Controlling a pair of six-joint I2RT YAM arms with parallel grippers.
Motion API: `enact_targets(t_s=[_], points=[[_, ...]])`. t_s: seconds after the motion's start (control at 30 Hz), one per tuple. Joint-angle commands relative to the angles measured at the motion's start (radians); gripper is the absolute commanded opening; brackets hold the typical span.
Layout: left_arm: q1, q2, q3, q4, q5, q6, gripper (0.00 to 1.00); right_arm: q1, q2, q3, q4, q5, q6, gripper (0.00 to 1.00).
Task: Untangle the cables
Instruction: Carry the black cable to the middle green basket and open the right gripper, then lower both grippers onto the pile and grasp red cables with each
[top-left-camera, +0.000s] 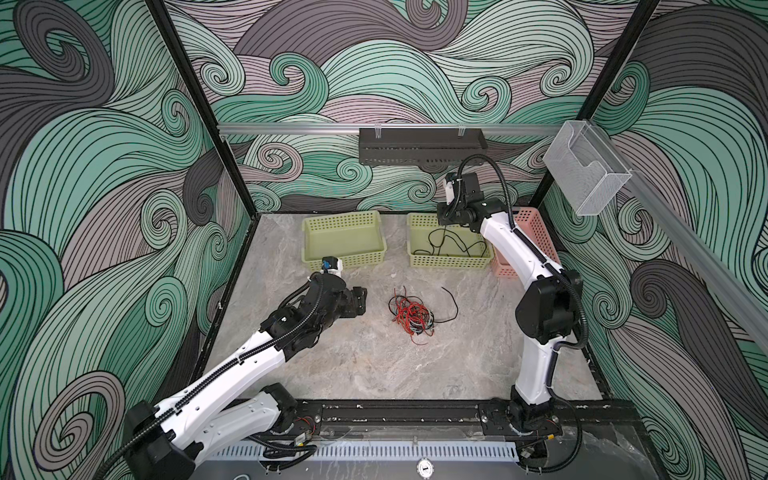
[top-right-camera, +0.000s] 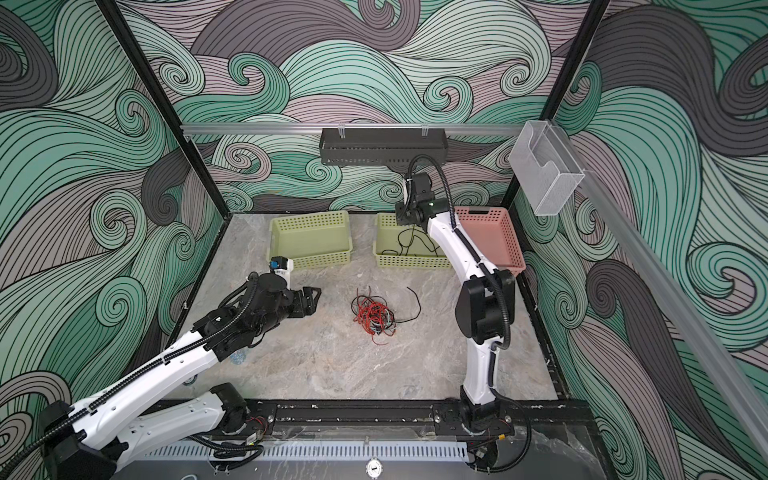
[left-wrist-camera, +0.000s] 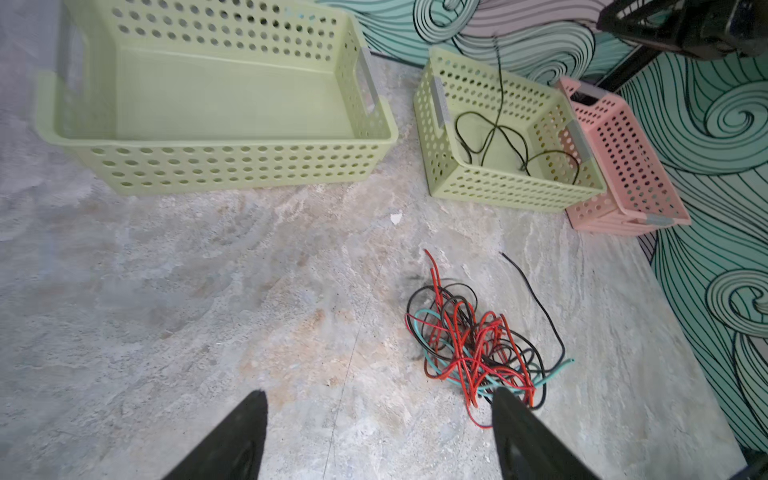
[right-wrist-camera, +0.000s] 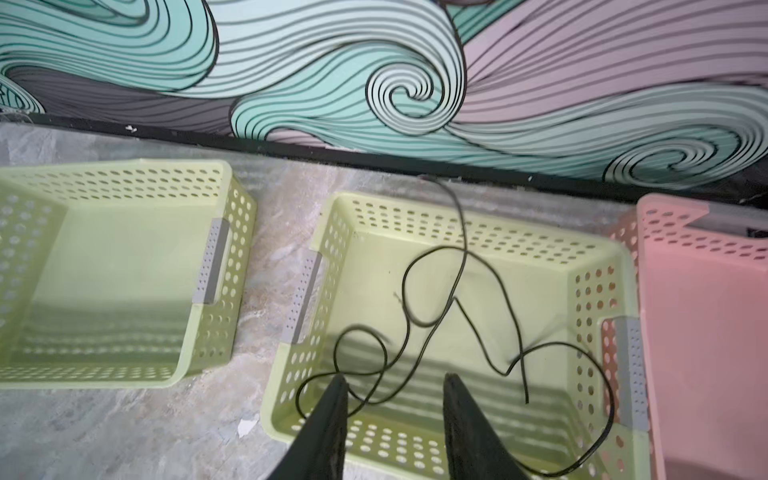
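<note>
Looking across the table (top-left-camera: 332, 365), you have one black cable (right-wrist-camera: 456, 299) lying loose in the middle green basket (top-left-camera: 451, 261). The other green basket (top-left-camera: 353, 257) is empty, and the remaining cables (top-left-camera: 411, 311) sit knotted mid-table, so most of the job is left. Your right gripper (right-wrist-camera: 395, 376) hangs over that middle basket, jaws apart and empty, while your left gripper (left-wrist-camera: 379, 395) is spread wide beside the heap. The right arm hides much of the pink basket (top-left-camera: 536, 224), and the knot's wire count is unclear.
</note>
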Motion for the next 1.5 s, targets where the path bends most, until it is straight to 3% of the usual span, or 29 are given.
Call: enact_targets(t_s=[0.0, 0.2, 0.43, 0.5, 0.67, 0.8, 0.9, 1.0, 1.1, 1.23, 1.47], points=[[0.005, 0.092, 0.09, -0.021, 0.165, 0.039, 0.82, 0.008, -0.119, -0.035, -0.027, -0.022, 0.021, 0.39], [-0.006, 0.334, 0.159, -0.005, 0.301, 0.039, 0.75, 0.067, -0.305, -0.287, -0.039, -0.18, 0.078, 0.41], [-0.056, 0.51, 0.152, 0.12, 0.355, 0.023, 0.7, 0.235, -0.505, -0.667, -0.001, -0.251, 0.145, 0.43], [-0.057, 0.545, 0.127, 0.184, 0.361, 0.0, 0.68, 0.274, -0.526, -0.743, 0.018, -0.278, 0.157, 0.46], [-0.057, 0.622, 0.115, 0.256, 0.369, -0.042, 0.54, 0.3, -0.519, -0.878, 0.096, -0.289, 0.188, 0.48], [-0.063, 0.648, 0.069, 0.34, 0.377, -0.068, 0.51, 0.301, -0.48, -0.942, 0.154, -0.294, 0.189, 0.46], [-0.074, 0.665, 0.044, 0.404, 0.376, -0.089, 0.48, 0.312, -0.442, -0.973, 0.192, -0.312, 0.182, 0.4], [-0.086, 0.681, 0.031, 0.426, 0.356, -0.107, 0.42, 0.315, -0.441, -1.008, 0.219, -0.304, 0.189, 0.19], [-0.094, 0.671, 0.004, 0.446, 0.337, -0.136, 0.27, 0.316, -0.504, -1.056, 0.243, -0.287, 0.209, 0.02], [-0.098, 0.602, -0.039, 0.447, 0.299, -0.152, 0.01, 0.316, -0.625, -1.097, 0.233, -0.235, 0.22, 0.0], [-0.099, 0.408, -0.076, 0.335, 0.197, -0.133, 0.0, 0.315, -0.83, -1.127, 0.192, -0.142, 0.228, 0.0]])
